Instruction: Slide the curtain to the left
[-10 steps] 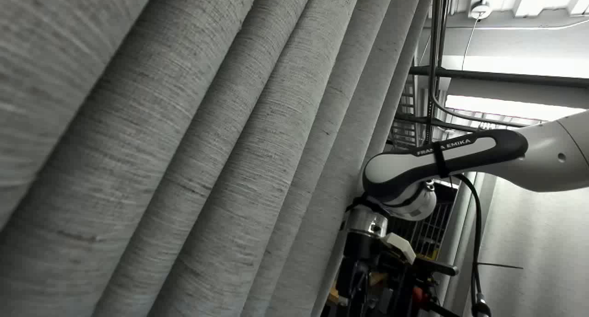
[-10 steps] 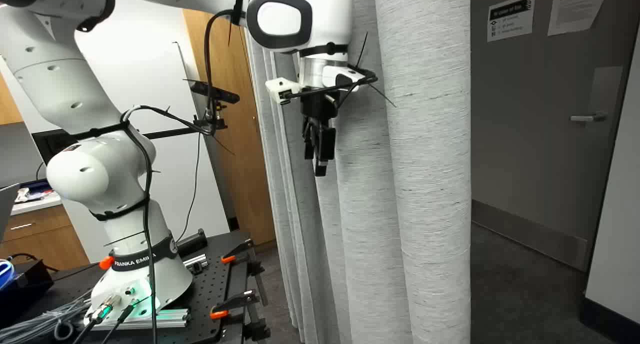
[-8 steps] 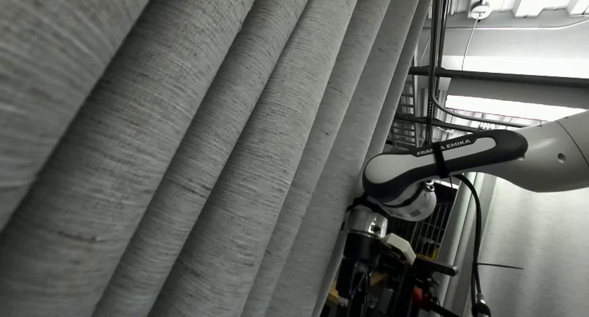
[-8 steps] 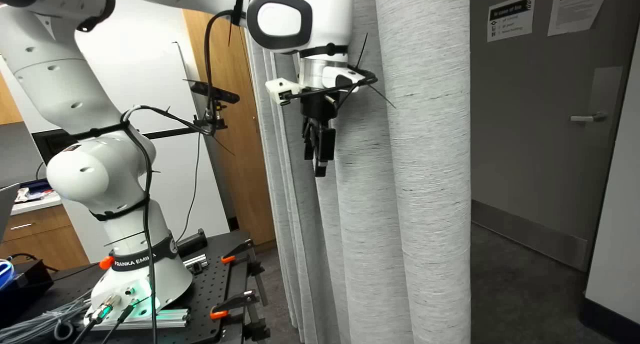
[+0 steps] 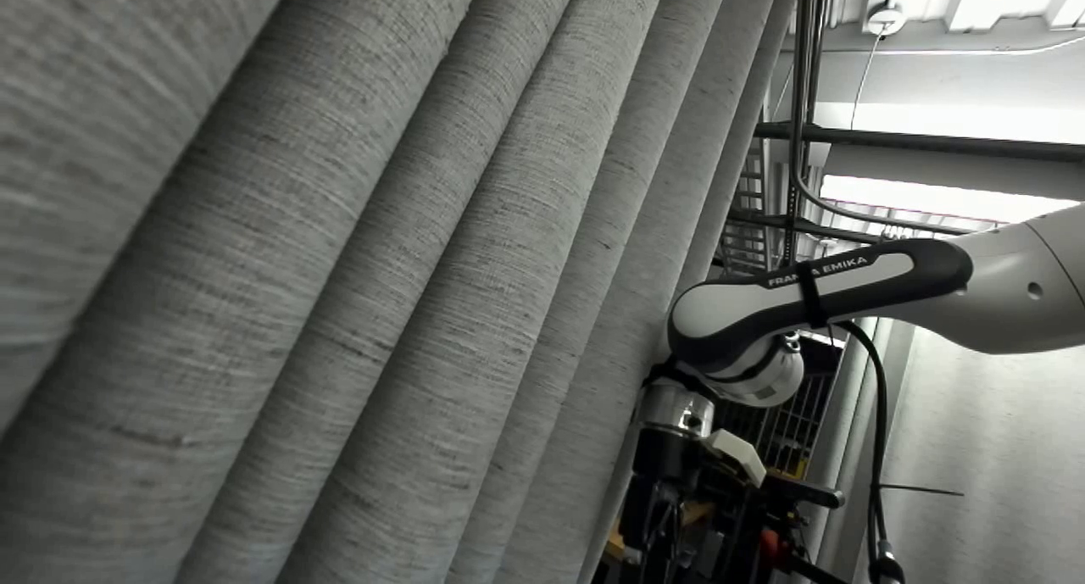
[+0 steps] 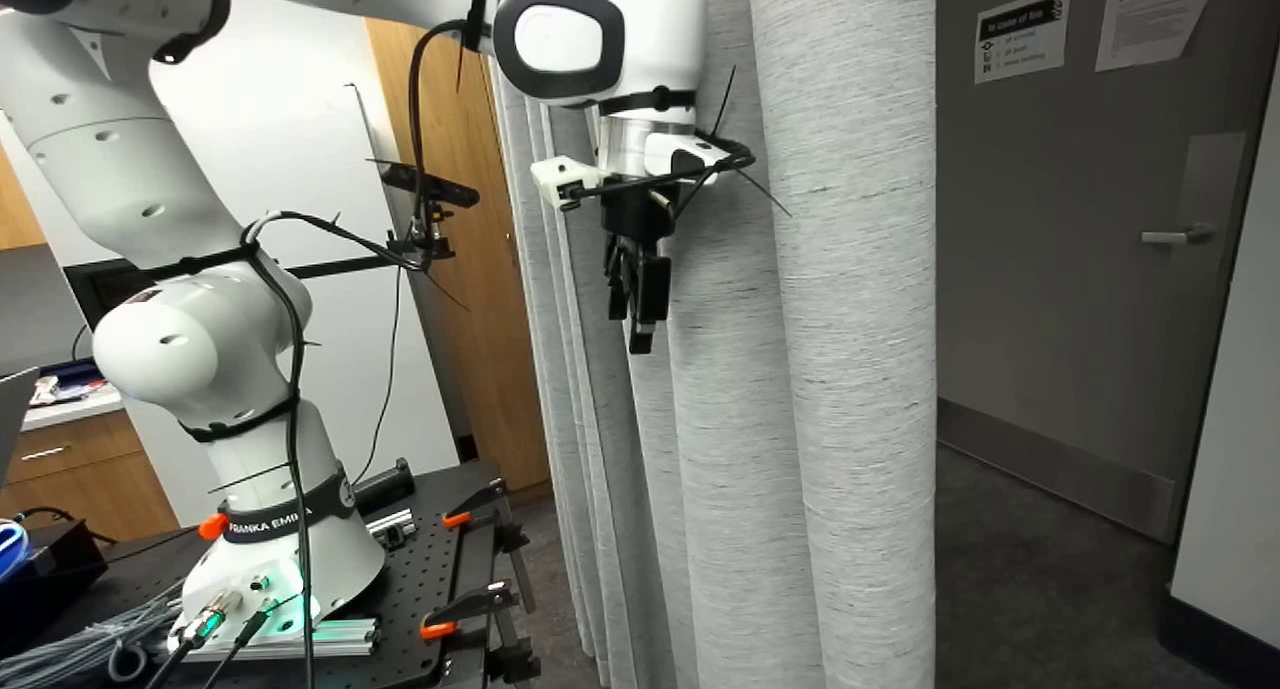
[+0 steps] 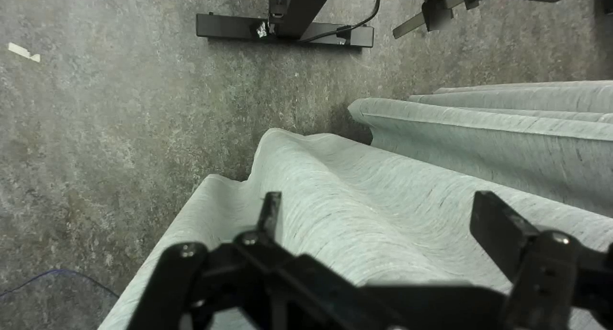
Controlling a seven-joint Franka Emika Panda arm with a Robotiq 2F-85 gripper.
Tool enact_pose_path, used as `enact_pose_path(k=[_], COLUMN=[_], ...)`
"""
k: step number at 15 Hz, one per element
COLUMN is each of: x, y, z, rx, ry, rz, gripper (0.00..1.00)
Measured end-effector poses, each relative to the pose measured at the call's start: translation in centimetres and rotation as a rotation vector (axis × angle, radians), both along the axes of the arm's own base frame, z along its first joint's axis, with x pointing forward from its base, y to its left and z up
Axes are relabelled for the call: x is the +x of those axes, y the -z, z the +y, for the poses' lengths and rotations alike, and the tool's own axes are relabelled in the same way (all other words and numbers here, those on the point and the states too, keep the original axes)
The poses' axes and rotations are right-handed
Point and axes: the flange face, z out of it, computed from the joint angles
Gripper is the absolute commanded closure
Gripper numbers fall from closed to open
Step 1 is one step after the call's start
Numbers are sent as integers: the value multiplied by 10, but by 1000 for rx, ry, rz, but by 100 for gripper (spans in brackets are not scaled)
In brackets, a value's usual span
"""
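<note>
In an exterior view, the light-grey pleated curtain (image 6: 860,369) hangs in deep folds, its outer edge straight and nearly upright; from that edge we see dark floor (image 6: 1040,589) running as far as the grey door (image 6: 1060,249) with its lever handle (image 6: 1165,237). On the curtain's other side, a strip of that floor parts it from the black mounting table (image 6: 420,559), and the wooden cupboard (image 6: 490,369) stands behind. From the wrist, we look down on a wavy hem, with floor spreading past it to a dark crossbar (image 7: 225,27). The Robotiq gripper (image 7: 378,208) points down near the curtain, its fingers (image 7: 500,229) spread wide apart; we cannot tell whether the curtain lies between them or merely beyond. We find the wooden drawer unit (image 6: 90,479) with its drawers pushed in; on its counter (image 6: 75,409), a dark-blue container (image 6: 70,369) holds white and reddish items too small to name.
</note>
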Motion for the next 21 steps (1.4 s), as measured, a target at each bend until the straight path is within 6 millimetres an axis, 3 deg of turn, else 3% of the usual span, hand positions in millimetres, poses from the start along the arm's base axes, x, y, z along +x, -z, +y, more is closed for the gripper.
enact_pose_path(k=[17,21], x=[0,2], y=[0,-18], z=[1,-9], rx=[-2,-38], ry=[-1,14], rz=[-3,-109], gripper=[0,0])
